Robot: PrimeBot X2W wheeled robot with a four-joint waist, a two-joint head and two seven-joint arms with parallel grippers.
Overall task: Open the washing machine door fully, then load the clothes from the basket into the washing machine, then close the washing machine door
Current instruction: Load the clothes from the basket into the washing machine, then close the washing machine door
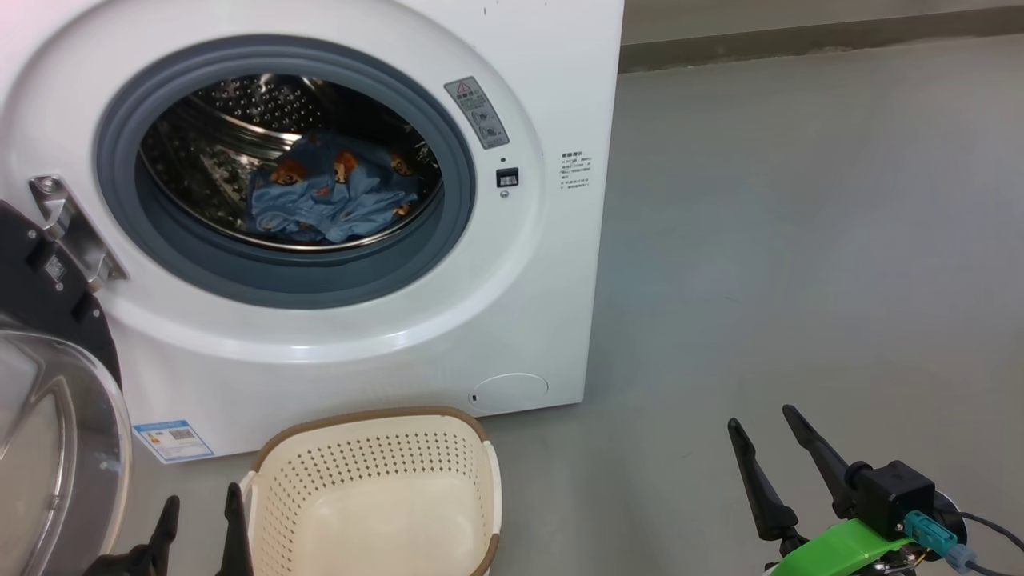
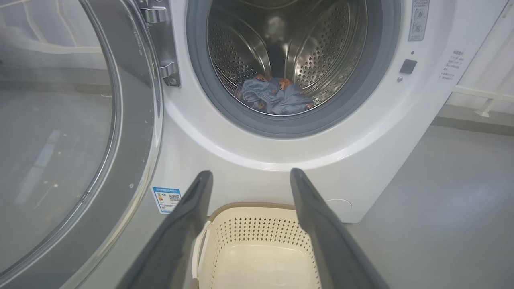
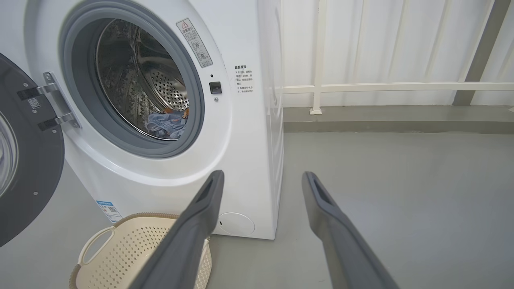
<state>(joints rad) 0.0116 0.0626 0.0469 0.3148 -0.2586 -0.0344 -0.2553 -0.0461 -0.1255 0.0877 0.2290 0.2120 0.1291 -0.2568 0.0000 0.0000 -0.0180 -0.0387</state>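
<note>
Nearest the camera, the left end effector (image 1: 202, 496), cut off by the lower edge, and the right end effector (image 1: 760, 416) each show fingers spread apart, gripping nothing. The basket (image 1: 368, 418) stands on the floor (image 1: 800, 240) just beside the left one, its near end out of frame. Beyond it, the washing machine door (image 1: 48, 416) stands wide open on its hinge (image 1: 72, 228), cropped at the left. Farthest back, the clothes (image 1: 320, 200) lie crumpled in the drum (image 1: 240, 104) of the washing machine (image 1: 528, 304), their lower folds hidden behind the grey rubber ring (image 1: 456, 200).
</note>
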